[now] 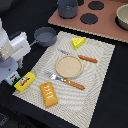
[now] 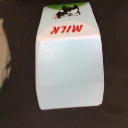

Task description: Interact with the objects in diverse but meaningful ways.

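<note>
As wrist cam fills, white milk carton point(image 2: 67, 62), red "MILK" lettering; green top

smooth white carton point(image 2: 67, 67), woven placemat point(image 1: 95, 80)

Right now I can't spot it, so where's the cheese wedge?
Exterior view: cheese wedge on the placemat's far edge, beyond the round plate.

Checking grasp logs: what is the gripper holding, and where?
Nothing: the milk carton fills the wrist view, but the gripper is open, at the left edge of the exterior view.
</note>
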